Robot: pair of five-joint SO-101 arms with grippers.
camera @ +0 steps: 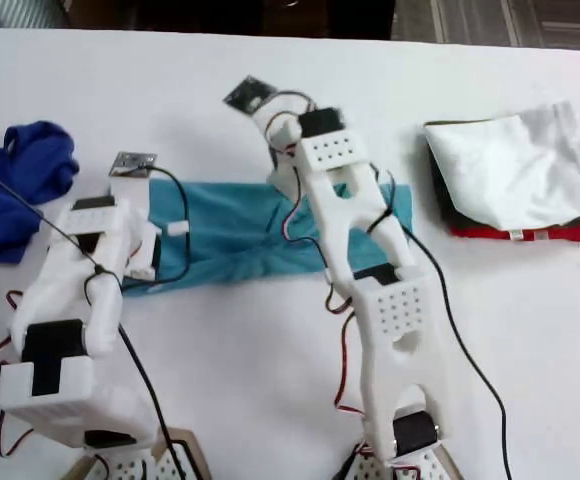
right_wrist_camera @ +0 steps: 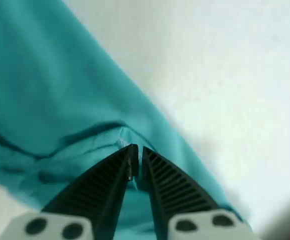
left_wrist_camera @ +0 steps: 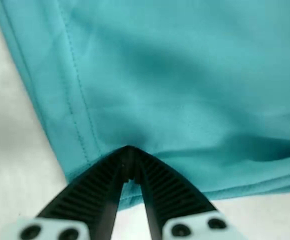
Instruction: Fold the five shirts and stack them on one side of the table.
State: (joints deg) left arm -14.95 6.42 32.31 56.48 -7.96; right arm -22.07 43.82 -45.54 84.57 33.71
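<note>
A teal shirt [camera: 230, 240] lies folded into a long band across the middle of the table. My left gripper [left_wrist_camera: 130, 155] is shut on the teal shirt [left_wrist_camera: 185, 75] at its hemmed corner, low over the left end of the band [camera: 145, 262]. The right gripper [right_wrist_camera: 135, 154] is shut on a small pinch of the teal shirt [right_wrist_camera: 45, 90] close to one of its edges, at the far side of the band in the high view [camera: 282, 172]. Folded shirts are stacked at the right, a white one [camera: 515, 165] on top and a red one [camera: 530, 232] at the bottom.
A crumpled blue shirt [camera: 20, 185] lies at the left edge of the table. Both arms' bases stand at the near edge, with cables hanging along them. Bare white table [camera: 240, 360] lies between the arms and beyond the teal shirt.
</note>
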